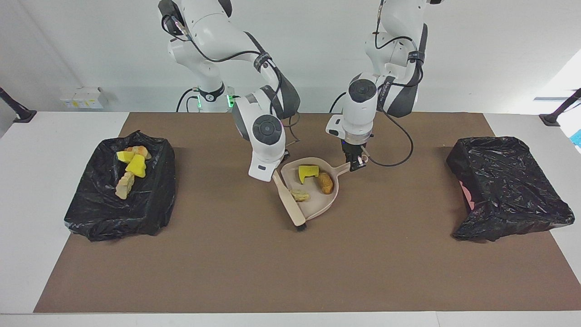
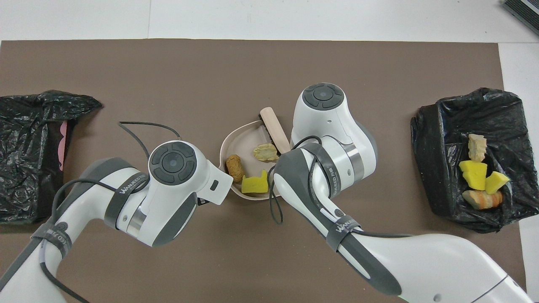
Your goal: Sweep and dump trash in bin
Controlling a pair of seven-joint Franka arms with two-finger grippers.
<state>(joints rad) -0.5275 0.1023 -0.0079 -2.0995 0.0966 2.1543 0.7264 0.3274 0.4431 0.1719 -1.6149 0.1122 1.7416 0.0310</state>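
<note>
I've got the left pincer (image 1: 356,160) clamped on the dustpan (image 1: 317,200) handle and the right pincer (image 1: 272,170) gripping the brush (image 1: 289,200), which lies along the pan's rim. Three trash pieces (image 1: 308,173) sit in the pan between both pincers. Four more are in the black-lined bin (image 1: 150,200) at the right arm's end of the surface (image 1: 254,263).
</note>
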